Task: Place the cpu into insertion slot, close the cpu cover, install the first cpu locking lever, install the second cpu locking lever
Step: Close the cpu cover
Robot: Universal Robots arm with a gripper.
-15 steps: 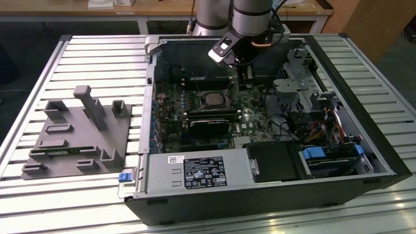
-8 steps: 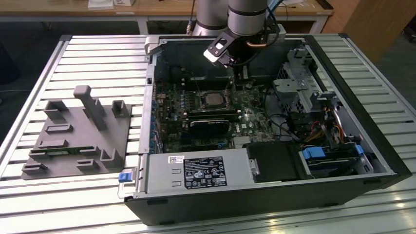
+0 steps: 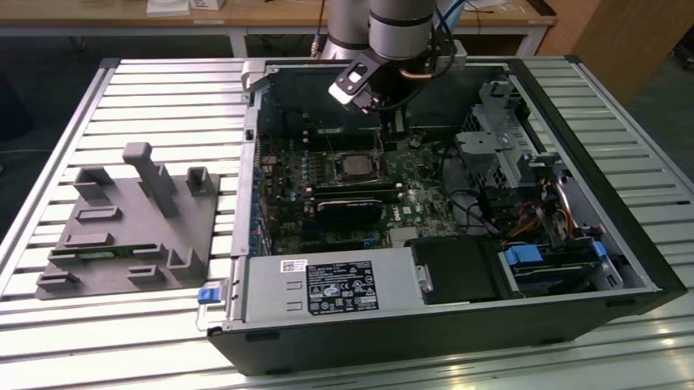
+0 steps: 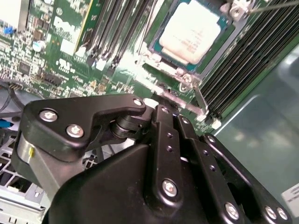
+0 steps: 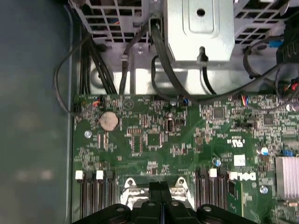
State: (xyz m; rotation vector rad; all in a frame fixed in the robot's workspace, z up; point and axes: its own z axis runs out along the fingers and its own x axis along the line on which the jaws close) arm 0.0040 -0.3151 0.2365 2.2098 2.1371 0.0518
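The cpu (image 3: 353, 165) (image 4: 191, 30) lies flat in the insertion slot (image 4: 156, 63), silver top up, in the middle of the green motherboard. My gripper (image 3: 382, 110) (image 4: 161, 111) (image 5: 161, 189) hangs just behind the slot, toward the case's rear wall, with its black fingers pressed together. In the first wrist view, silver metal of the cpu cover (image 5: 132, 191) shows on both sides of the fingertips, which are at its edge. I cannot tell whether they pinch it. A thin wire locking lever (image 4: 200, 97) sticks up beside the slot.
The open computer case (image 3: 607, 146) lies on a slatted table. A grey power-supply box (image 3: 325, 288) is at its front and a drive cage (image 3: 493, 154) at the exterior view's right. Black cables (image 5: 163, 70) run near the board. A grey fixture plate (image 3: 130, 227) sits left of the case.
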